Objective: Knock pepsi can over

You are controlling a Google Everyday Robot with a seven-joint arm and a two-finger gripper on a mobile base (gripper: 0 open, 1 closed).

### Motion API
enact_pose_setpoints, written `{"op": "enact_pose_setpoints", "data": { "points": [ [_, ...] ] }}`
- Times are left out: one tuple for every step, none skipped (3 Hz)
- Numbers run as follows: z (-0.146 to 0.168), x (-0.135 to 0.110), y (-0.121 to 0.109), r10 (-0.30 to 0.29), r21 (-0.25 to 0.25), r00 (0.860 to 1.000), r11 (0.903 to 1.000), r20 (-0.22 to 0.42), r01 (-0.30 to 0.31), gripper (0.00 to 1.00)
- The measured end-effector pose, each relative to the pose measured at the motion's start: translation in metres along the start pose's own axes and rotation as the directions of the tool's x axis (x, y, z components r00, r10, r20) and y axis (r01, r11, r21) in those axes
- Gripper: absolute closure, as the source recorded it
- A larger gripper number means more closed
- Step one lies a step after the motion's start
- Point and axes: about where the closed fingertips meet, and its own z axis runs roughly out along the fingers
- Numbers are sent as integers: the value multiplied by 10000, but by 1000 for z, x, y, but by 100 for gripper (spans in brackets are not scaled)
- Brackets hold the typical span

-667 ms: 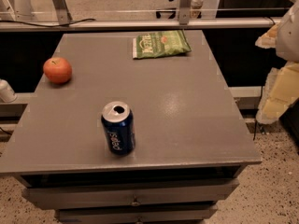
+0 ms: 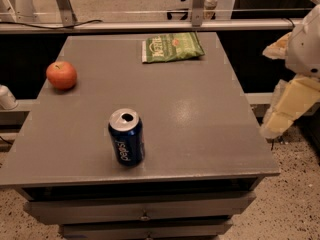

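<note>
The pepsi can [image 2: 126, 137] is dark blue with white lettering and a silver top with an open pull-tab hole. It stands upright near the front middle of the grey table [image 2: 200, 124]. My gripper [image 2: 289, 106] shows as white and cream parts at the right edge of the camera view. It is off the table's right side, well apart from the can and touching nothing on the table.
A red apple [image 2: 62, 75] sits at the table's left edge. A green chip bag [image 2: 171, 47] lies flat at the back. Drawers [image 2: 145, 209] are below the tabletop. A metal rail [image 2: 150, 26] runs behind the table. A white object [image 2: 6, 98] is at far left.
</note>
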Motion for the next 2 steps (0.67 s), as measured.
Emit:
{"op": "enact_pose_setpoints", "data": {
  "points": [
    [34, -27, 15, 232, -526, 9860, 9985, 1653, -147, 0],
    [68, -60, 35, 546, -1253, 9417, 9920, 3320, -133, 0]
  ]
}}
